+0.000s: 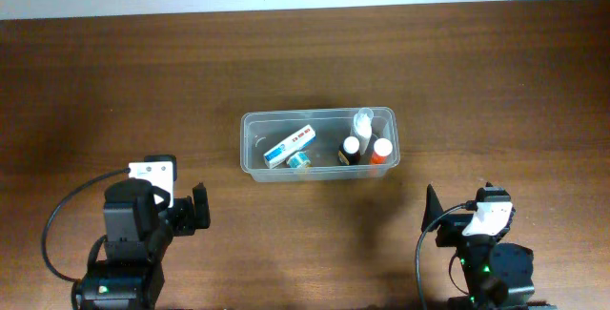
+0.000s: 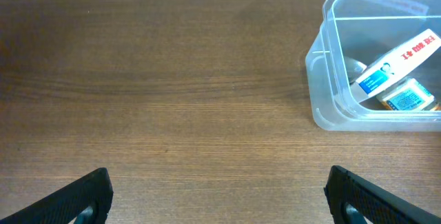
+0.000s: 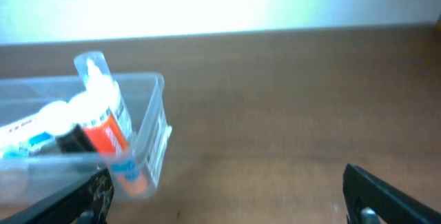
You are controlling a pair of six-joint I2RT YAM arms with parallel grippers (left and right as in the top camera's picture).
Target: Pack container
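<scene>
Overhead, left tool (image 1: pixel 193 210) and right tool (image 1: pixel 456 207) sit released, but a careless reach could shove the clear rectangular plastic tub (image 1: pixel 255 143).

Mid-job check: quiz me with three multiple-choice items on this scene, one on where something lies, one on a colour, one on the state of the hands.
1. Where is the white rectangular box with blue print relative to the clear plastic rectangular container?
A) inside, left half
B) inside, right end
C) outside it

2. What colour is the body of the rightmost white-capped bottle in the container?
A) green
B) orange
C) purple

3. What state are the left hand and right hand in?
A) both open and empty
B) left shut on a bottle
C) right shut on the box

Answers:
1 A: the overhead view shows the box inside the walls, left of centre.
2 B: the body below the cap is orange.
3 A: each wrist view shows the fingers wide apart with nothing between them.
</scene>
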